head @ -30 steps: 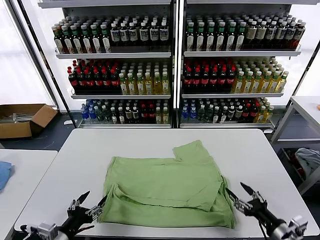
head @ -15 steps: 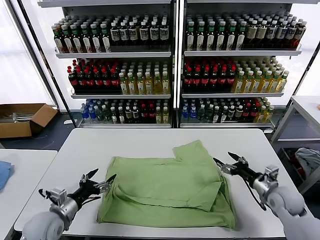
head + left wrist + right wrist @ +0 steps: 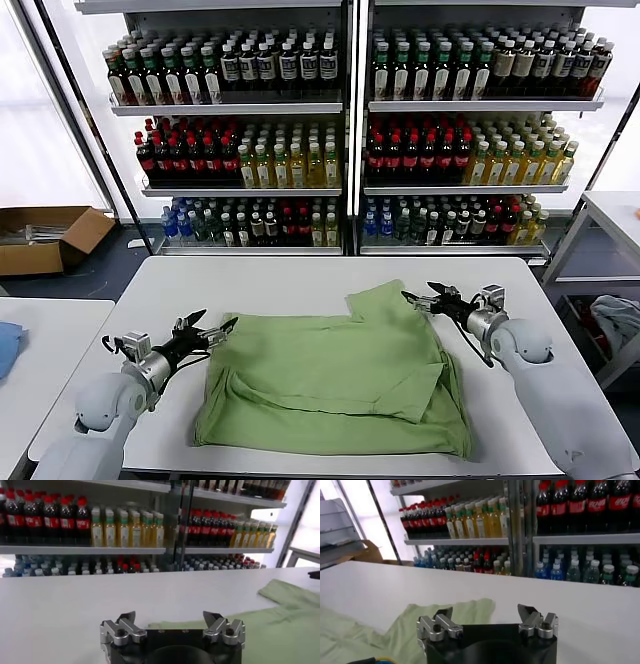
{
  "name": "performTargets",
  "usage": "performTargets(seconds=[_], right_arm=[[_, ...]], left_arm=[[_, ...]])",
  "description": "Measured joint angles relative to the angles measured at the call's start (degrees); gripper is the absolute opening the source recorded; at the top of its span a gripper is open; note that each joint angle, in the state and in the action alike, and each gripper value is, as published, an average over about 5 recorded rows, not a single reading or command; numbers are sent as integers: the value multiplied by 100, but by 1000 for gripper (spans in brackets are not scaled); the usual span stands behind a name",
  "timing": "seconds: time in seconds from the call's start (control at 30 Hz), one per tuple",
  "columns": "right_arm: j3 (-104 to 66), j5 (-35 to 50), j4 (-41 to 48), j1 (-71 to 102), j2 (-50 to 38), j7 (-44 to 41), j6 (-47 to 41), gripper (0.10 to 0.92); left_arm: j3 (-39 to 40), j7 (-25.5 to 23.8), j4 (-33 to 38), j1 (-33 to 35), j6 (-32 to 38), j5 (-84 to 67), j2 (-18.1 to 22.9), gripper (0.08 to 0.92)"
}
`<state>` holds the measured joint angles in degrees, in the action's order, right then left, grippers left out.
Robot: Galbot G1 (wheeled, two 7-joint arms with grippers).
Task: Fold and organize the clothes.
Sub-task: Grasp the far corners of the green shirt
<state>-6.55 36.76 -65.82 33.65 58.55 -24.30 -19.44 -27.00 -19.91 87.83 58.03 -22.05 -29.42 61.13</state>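
Both arms have swung up from the near edge of the table [image 3: 300, 275] over the last second, and I now have them flanking the far part of the shirt [image 3: 335, 375]. My left gripper [image 3: 208, 329] sits just off the shirt's far-left corner with its fingers spread wide and nothing between them; my right gripper [image 3: 430, 298] is beside the loose sleeve on the far-right side, equally wide and empty. The light green shirt lies partly folded in the middle of the table, its near hem close to the near edge, the right sleeve poking out toward the far edge. From the left wrist camera I see the left gripper [image 3: 172, 622] pointing along the tabletop with the green fabric [image 3: 280, 615] off to one side, not between the fingers; the right wrist view shows the right gripper [image 3: 487, 617] with cloth [image 3: 395, 630] likewise off to one side. My worry is the pinch: if either gripper closes too high it will catch air, and too deep it will grab several layers and drag the existing fold apart. Uneven closing between the two sides would skew the next fold. Soft fabric may also slide out, and a hard pull toward me could tug the hem off the near edge.
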Motion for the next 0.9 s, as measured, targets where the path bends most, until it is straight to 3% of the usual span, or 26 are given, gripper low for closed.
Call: performTargets(seconds=[0.4, 0.7, 0.9], right_arm=[[310, -154, 446, -246, 281, -26, 33, 807], [370, -220, 539, -217, 429, -33, 28, 567], [356, -199, 518, -198, 477, 1, -39, 394]], left_arm=[[390, 80, -489, -285, 5, 7, 135, 823], [475, 136, -684, -382, 13, 9, 139, 813], [588, 239, -688, -428, 13, 4, 148, 675]])
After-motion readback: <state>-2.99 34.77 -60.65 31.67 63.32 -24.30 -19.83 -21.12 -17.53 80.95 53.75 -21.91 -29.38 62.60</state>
